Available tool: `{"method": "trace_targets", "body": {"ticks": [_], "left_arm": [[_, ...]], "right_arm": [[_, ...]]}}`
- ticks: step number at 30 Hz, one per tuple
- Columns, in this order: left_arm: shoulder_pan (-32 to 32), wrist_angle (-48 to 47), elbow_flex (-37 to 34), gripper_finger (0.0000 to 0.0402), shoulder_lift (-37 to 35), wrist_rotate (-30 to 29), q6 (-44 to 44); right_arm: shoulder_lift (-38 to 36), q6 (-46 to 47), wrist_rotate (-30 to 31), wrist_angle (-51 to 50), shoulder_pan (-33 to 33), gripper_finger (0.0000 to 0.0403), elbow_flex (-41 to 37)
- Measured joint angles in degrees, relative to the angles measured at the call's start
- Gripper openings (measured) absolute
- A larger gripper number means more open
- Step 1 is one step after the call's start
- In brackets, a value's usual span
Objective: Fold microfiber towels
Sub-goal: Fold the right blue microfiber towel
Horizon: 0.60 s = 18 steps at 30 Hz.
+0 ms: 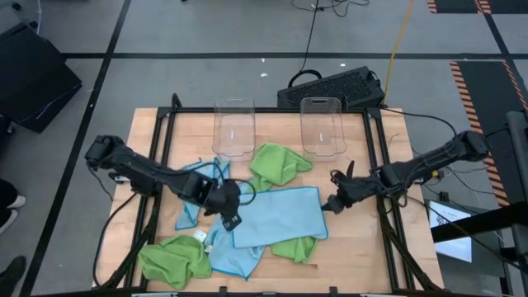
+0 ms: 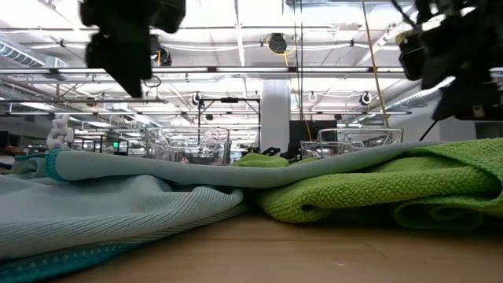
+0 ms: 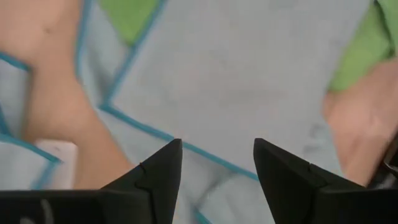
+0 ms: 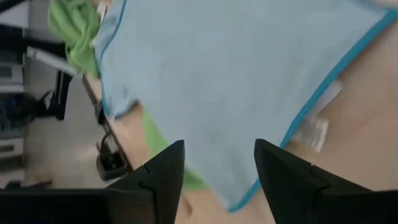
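Observation:
A light blue microfiber towel (image 1: 276, 216) lies spread flat in the middle of the table, partly over a lime green one (image 1: 297, 246). More towels lie crumpled around it: a green one toward the far side (image 1: 276, 165), a green one at the near left (image 1: 175, 260), and blue ones at the left (image 1: 202, 177) and near edge (image 1: 235, 257). My left gripper (image 1: 231, 210) hovers open above the flat blue towel's left edge (image 3: 249, 74). My right gripper (image 1: 334, 202) hovers open off its right edge (image 4: 236, 68). Nothing is between either pair of fingers.
Two clear plastic bins (image 1: 234, 128) (image 1: 322, 125) stand at the table's far edge. A black keyboard-like object (image 1: 330, 87) lies on the floor behind them. A white tag (image 4: 314, 130) sticks out at the blue towel's hem. Bare wood shows along the table's right side (image 1: 396, 247).

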Motion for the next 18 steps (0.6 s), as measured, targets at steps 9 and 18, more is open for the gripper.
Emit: {"method": "trace_targets", "body": {"ticks": [9,18], "left_arm": [[-10.3,9.6,-2.0,0.0212,0.0,-8.8,1.1],[-17.9,22.3,-10.5,0.0284,0.0,-11.5,-2.6]], "right_arm": [[1.8,-7.5,11.9,4.1,13.4,0.0189,0.0],[8.8,-18.0,17.7,14.4,22.0,0.0195,0.0]]}}
